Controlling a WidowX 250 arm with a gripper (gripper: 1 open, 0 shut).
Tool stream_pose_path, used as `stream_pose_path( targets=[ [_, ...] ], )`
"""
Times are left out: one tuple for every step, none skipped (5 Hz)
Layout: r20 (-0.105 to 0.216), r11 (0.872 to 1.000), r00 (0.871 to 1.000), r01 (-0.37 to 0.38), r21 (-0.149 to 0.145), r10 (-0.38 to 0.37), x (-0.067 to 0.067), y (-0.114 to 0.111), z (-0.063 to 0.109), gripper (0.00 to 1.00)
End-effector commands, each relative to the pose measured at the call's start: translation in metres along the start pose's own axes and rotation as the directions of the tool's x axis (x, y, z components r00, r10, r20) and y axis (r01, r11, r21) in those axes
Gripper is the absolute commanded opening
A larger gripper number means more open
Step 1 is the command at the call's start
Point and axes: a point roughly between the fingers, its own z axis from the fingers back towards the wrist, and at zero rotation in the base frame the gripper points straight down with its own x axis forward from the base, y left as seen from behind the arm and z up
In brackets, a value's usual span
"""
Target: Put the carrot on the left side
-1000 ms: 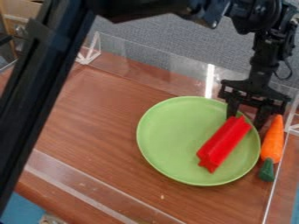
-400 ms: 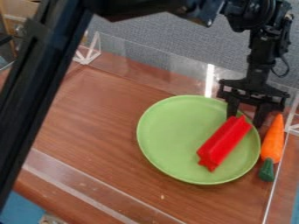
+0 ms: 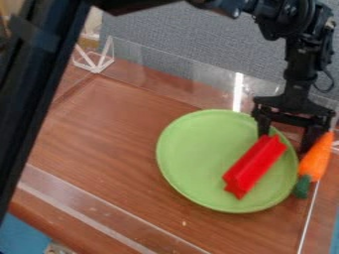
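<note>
The carrot (image 3: 314, 159) is small and orange. It lies on the wooden table just off the right rim of the green plate (image 3: 196, 159), with its dark green stem end pointing toward the front. A red rectangular block (image 3: 256, 165) lies slanted on the plate's right half. My gripper (image 3: 290, 125) hangs from the black arm just behind the block's far end and the carrot's tip. Its two dark fingers (image 3: 264, 123) are spread apart and open, with nothing between them.
A clear acrylic wall (image 3: 172, 65) borders the wooden table at the back, and a low clear rim (image 3: 119, 203) borders it at the front. A thick black arm link (image 3: 40, 109) crosses the left foreground. Bare wood (image 3: 99, 129) lies left of the plate.
The fingers have spread wider than they were a moment ago. The gripper has shifted slightly right, near the carrot's tip. The block and plate have stayed where they were.
</note>
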Motion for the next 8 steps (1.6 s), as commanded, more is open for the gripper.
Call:
stream_pose_path(
  targets=[
    [-0.009,0.999,0.999,0.045,-0.023,-0.046,-0.025,-0.021,-0.007,1.0],
    [-0.019,1.0,1.0,0.005,-0.014,-0.006,-0.025,-0.01,-0.007,1.0],
    [-0.028,0.999,0.999,-0.033,-0.003,0.033,-0.021,0.0,-0.008,1.0],
    [-0.036,0.997,0.997,-0.071,0.008,0.071,-0.018,0.01,-0.009,1.0],
    [-0.052,0.999,0.998,-0.035,0.02,0.036,-0.021,0.016,-0.008,1.0],
    [-0.068,1.0,0.998,0.002,0.031,0.0,-0.023,0.021,-0.007,1.0],
    [-0.085,0.998,0.995,0.047,0.04,-0.043,-0.027,0.026,-0.004,1.0],
    [-0.1,0.995,0.991,0.094,0.045,-0.089,-0.03,0.03,-0.001,1.0]
  ],
)
